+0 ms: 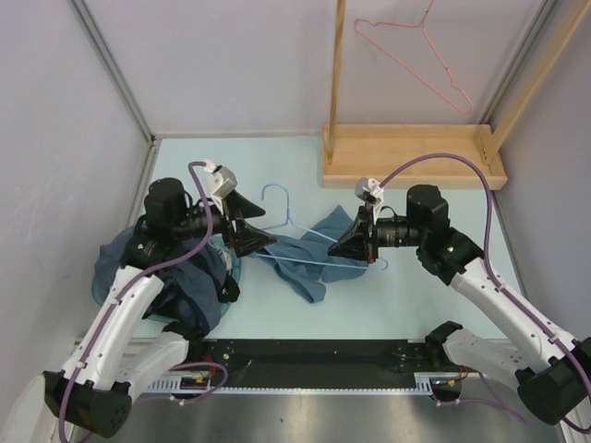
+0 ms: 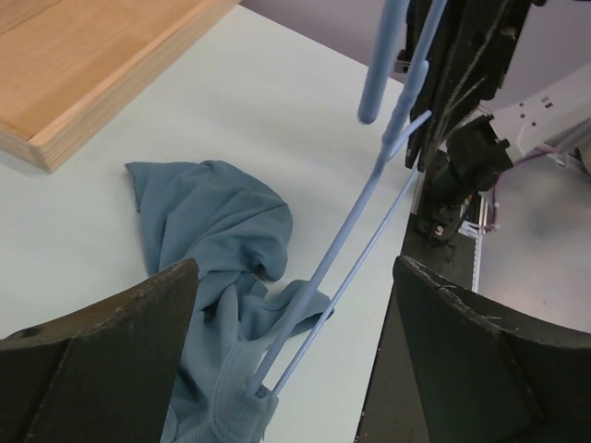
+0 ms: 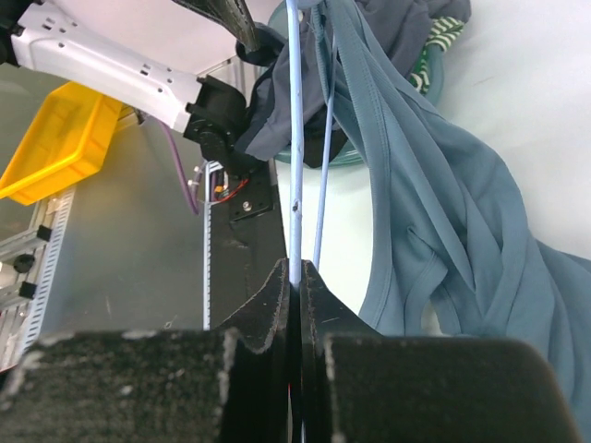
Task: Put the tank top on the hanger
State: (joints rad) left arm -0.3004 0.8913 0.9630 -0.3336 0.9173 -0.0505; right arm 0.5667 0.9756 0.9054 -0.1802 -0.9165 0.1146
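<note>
The light-blue wire hanger (image 1: 288,212) is held up above the middle of the table, hook toward the back. My right gripper (image 1: 343,245) is shut on one of its wires, and the right wrist view shows the wire (image 3: 295,185) pinched between the closed jaws (image 3: 297,269). The teal tank top (image 1: 309,268) hangs from the hanger's left end. In the left wrist view the hanger's (image 2: 355,221) end is tucked into a hem of the tank top (image 2: 212,221). My left gripper (image 2: 295,277) stands open, its fingers (image 2: 111,360) either side of the hanger end and cloth, gripping neither.
A wooden rack base (image 1: 411,157) stands at the back right, with a pink hanger (image 1: 416,51) hung above it. A dark navy heap of clothes (image 1: 199,286) fills a teal basket under my left arm. A yellow bin (image 3: 55,138) sits beyond the table's near edge.
</note>
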